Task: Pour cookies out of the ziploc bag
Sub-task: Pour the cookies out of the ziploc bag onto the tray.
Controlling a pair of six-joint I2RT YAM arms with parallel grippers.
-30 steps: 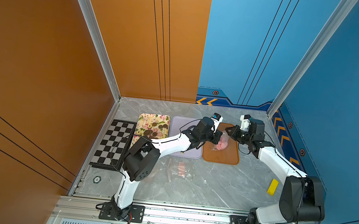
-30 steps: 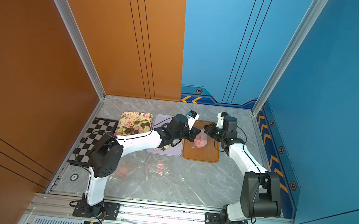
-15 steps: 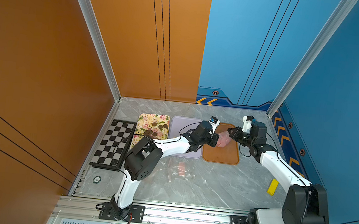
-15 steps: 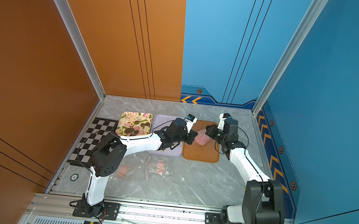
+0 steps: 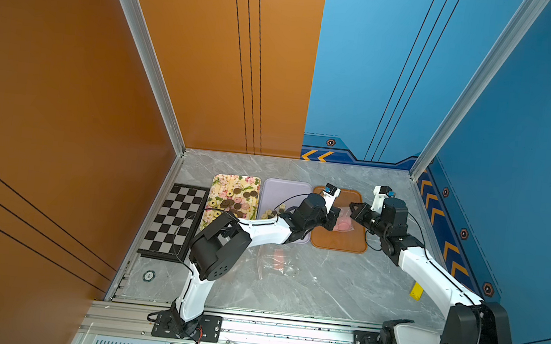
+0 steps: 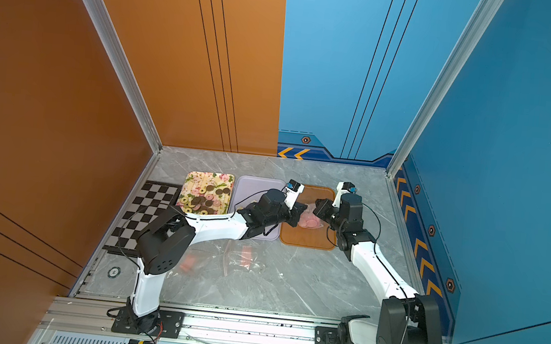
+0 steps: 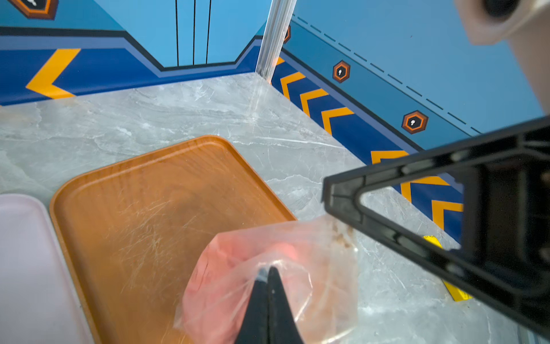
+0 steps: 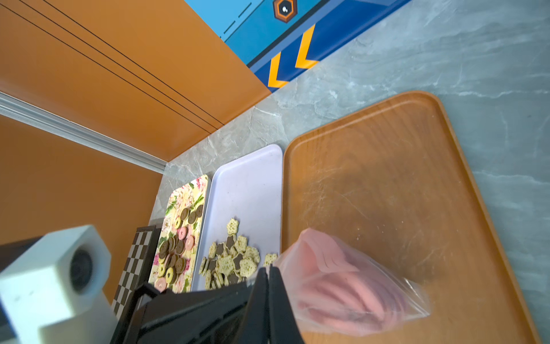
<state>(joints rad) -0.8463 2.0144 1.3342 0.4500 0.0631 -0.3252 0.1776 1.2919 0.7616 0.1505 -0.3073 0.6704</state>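
Round cookies (image 5: 234, 203) are spread on the floral tray (image 5: 231, 178), and flower shapes (image 8: 235, 262) on the lilac tray (image 5: 285, 193). The left gripper (image 7: 267, 272) is pinched shut on the film of the ziploc bag (image 5: 344, 220), which is held over the brown tray (image 5: 336, 242) with pink discs (image 8: 342, 289) inside. The right gripper (image 8: 268, 269) is clamped on its other edge. Should the thin film slip from either pinch, discs could be scattered onto the counter (image 5: 325, 282) or the lilac tray.

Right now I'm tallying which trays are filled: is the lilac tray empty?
No: in the right wrist view, cream and dark flower-shaped cookies lie heaped at one end of the lilac tray.
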